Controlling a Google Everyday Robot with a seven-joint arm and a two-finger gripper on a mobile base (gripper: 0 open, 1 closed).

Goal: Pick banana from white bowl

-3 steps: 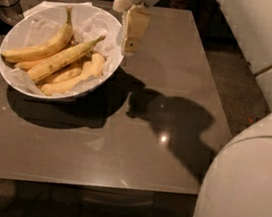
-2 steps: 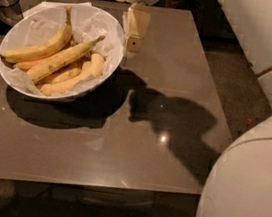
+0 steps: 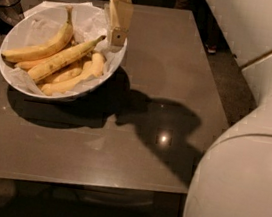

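Yellow fruit fills the white bowl at the table's left end, just right of a dark container at the edge of the view. The curved, cleaner banana lies along the far-left side. Beside it, the banana, long, straight and speckled, runs diagonally up to the right, its thin stem pointing at the bowl's right rim. The stubby pale bananas sit under and in front of it.

The gripper hangs from above with its tip over the right rim, just beside that stem. Whether it is released or clenched I cannot tell, but it grasps nothing: the banana lies in the bowl.

To do this reach well, I judge it should travel further left along the banana and close across the thick middle, not the stem, which would likely slip or snap. It should come down from above, so the rim and the crinkled paper stay clear, and lift straight up so the neighbours do not roll. To the right lie the brown table and the robot's pale body.

Compared with the earlier frame, the gripper has moved left. It stood just outside the rim then, and now overlaps it. The bananas have not shifted.
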